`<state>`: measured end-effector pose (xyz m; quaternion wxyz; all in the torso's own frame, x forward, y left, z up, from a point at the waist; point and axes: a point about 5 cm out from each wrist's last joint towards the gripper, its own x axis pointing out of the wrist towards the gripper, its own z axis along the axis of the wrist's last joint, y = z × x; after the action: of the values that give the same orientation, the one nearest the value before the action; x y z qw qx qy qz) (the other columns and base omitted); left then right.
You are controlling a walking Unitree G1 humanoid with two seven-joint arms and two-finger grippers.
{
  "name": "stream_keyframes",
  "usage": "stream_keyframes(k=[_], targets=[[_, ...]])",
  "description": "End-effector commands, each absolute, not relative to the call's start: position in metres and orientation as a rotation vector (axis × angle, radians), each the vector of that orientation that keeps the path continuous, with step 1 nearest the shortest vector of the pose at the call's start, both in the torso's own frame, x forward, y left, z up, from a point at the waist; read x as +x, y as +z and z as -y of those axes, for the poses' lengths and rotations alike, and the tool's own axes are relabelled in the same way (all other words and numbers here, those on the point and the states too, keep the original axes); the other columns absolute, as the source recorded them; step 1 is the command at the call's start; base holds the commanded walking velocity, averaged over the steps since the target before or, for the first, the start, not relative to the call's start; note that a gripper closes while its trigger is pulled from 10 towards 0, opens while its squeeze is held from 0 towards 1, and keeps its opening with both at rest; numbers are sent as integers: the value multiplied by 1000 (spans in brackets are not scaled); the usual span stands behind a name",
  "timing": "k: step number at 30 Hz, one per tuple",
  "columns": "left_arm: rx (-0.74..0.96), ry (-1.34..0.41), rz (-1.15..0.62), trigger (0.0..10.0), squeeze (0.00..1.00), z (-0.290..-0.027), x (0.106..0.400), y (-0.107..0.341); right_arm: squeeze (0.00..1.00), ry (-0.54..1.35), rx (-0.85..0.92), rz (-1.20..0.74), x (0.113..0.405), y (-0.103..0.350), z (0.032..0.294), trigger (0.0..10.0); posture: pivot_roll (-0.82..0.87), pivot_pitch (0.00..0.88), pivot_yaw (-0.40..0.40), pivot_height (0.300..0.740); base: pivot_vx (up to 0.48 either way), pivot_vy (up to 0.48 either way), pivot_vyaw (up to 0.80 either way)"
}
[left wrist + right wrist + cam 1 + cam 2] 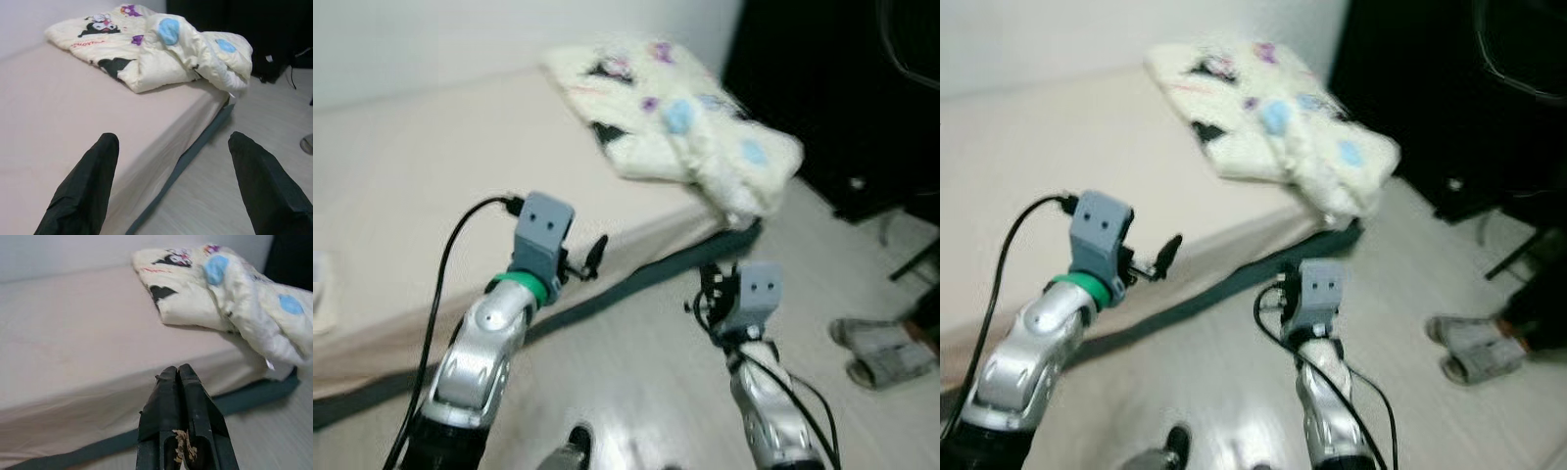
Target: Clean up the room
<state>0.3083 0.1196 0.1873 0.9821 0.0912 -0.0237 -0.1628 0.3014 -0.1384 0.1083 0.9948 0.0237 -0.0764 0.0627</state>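
A cream blanket [675,117] printed with cartoon figures and blue dots lies crumpled on the far right corner of the bed [431,196], one end drooping over the edge. My left gripper [589,258] is raised in front of the bed's near edge; in the left wrist view its fingers [88,186] stand wide apart and hold nothing. My right gripper [707,294] hovers over the floor just short of the bed, in front of the drooping blanket end. Its fingers [178,382] are pressed together and hold nothing.
A dark strip [636,279] runs along the bed's base. Black furniture [842,98] stands to the right of the bed. A pair of grey slippers [881,352] lies on the pale wood floor at right. Something white [321,294] sits at the bed's left edge.
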Motion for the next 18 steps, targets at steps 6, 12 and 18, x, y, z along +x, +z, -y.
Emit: stream_keyframes(k=[6, 12, 18], targets=[[200, -320, 13, 10000, 0, -124, 308, 176, 0, 138, 69, 141, 298, 104, 135, 10000, 65, 126, 9, 731, 0, 0, 751], [233, -296, 3, 10000, 0, -134, 313, 173, 0, 148, 80, 144, 299, 104, 130, 10000, 63, 118, 16, 731, 0, 0, 750], [238, -291, 3, 10000, 0, -136, 315, 173, 0, 147, 78, 143, 299, 104, 131, 10000, 62, 115, 18, 731, 0, 0, 750]])
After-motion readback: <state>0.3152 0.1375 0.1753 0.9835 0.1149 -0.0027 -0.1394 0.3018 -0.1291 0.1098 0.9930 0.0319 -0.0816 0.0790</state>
